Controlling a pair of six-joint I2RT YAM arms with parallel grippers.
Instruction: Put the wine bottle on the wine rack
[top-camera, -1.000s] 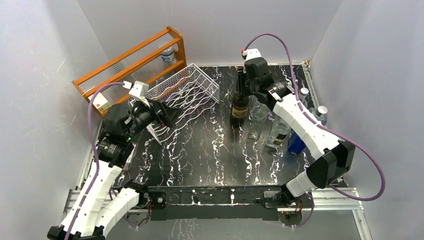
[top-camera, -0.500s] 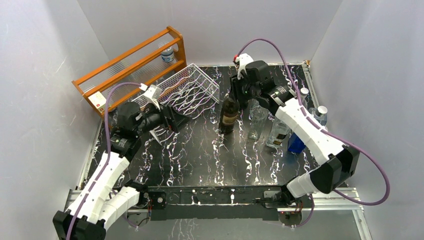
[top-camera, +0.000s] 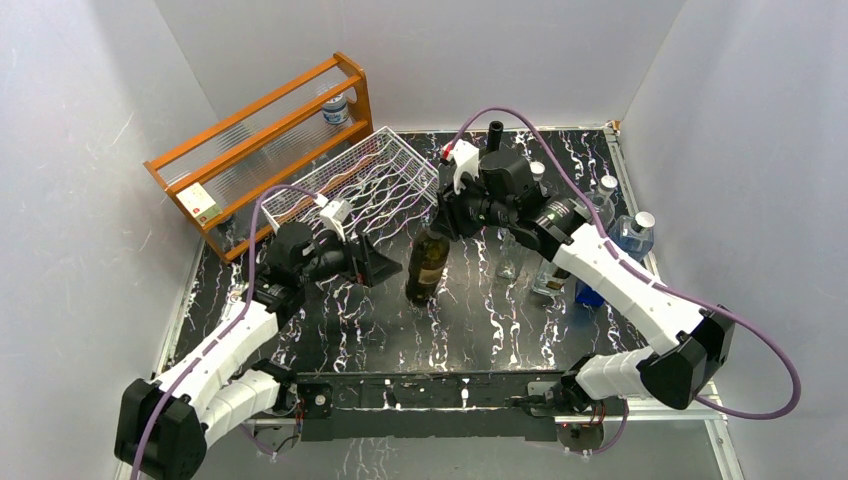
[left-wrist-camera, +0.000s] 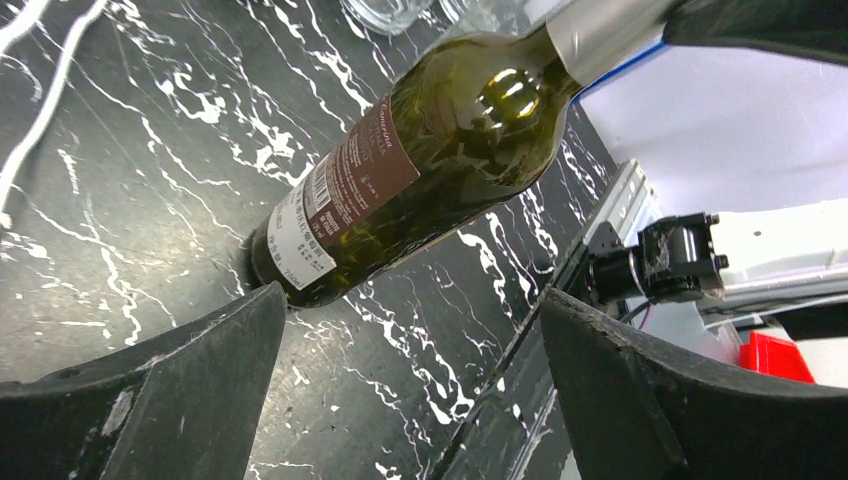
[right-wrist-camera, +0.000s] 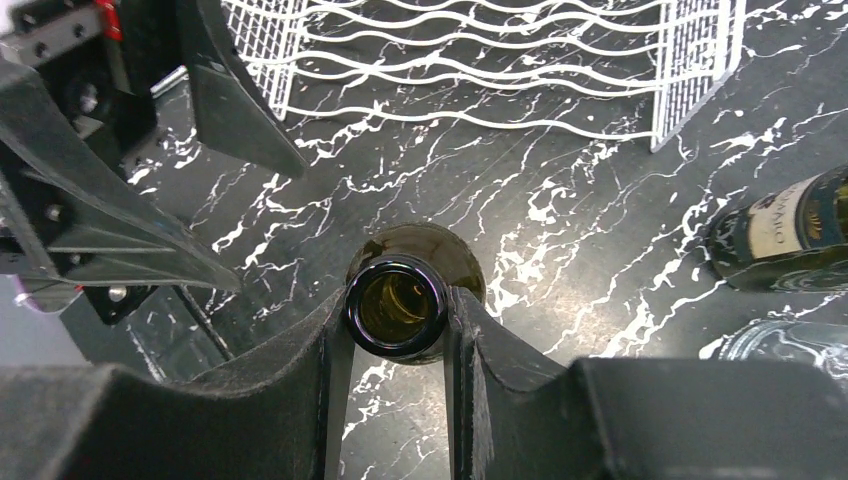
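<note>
White walls close in a black, white-veined desk (top-camera: 470, 330). In the last second the right arm has swept the wine bottle (top-camera: 428, 262) from the upper middle of the top view down and left to the centre. The bottle stood upright then and now leans, with its neck up to the right and its base down to the left. The right pincer (right-wrist-camera: 397, 305) is clamped shut on the neck just below the open mouth. Meanwhile the left arm has swung away from the wine rack (top-camera: 370, 185) towards the bottle. The left pincer (left-wrist-camera: 415, 330) is spread as wide as it goes, holds nothing, and frames the bottle's base. Whether the base touches the desk I cannot tell.

This looks like the start of a hand-over, or of a two-armed carry to lay the bottle flat in a cradle.

The rack sits up and left of the bottle, near it, and its raised mesh side would have to be cleared. The left arm lies just below and left of that path. The orange shelf (top-camera: 260, 130) stands behind the rack. The clear bottles (top-camera: 520, 240) crowd the right, under the right forearm. The lower middle of the desk offers the freest room to move.
</note>
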